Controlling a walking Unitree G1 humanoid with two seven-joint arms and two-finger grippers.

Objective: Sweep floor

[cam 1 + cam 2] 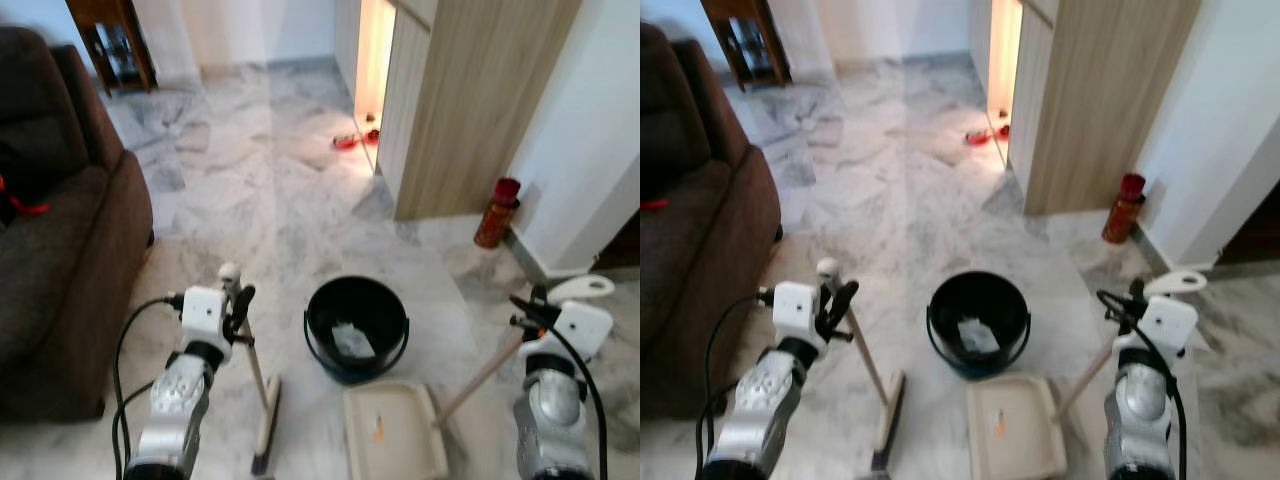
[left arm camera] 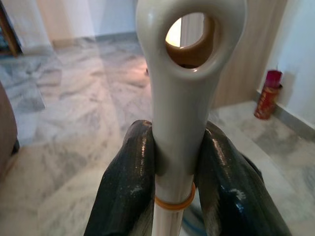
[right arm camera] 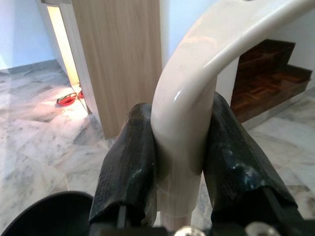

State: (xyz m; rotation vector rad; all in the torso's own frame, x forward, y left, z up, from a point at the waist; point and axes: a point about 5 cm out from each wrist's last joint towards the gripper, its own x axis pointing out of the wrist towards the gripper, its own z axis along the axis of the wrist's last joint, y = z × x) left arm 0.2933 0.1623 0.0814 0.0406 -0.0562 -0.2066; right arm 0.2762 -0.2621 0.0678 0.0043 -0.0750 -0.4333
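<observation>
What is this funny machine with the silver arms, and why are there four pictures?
It is a walking robot doing housework. Two pictures come from cameras in its head, looking down at the marble floor. The other two come from cameras on its wrists, so you see its black fingers very close.

Its left gripper is shut on the broom handle, and the broom head rests on the floor. Its right gripper is shut on the dustpan handle. The cream dustpan lies flat in front of the robot, with a small orange bit in it.

Between the arms stands a black bucket with something pale inside. A brown sofa is on the left, and a red canister stands by the wall.
</observation>
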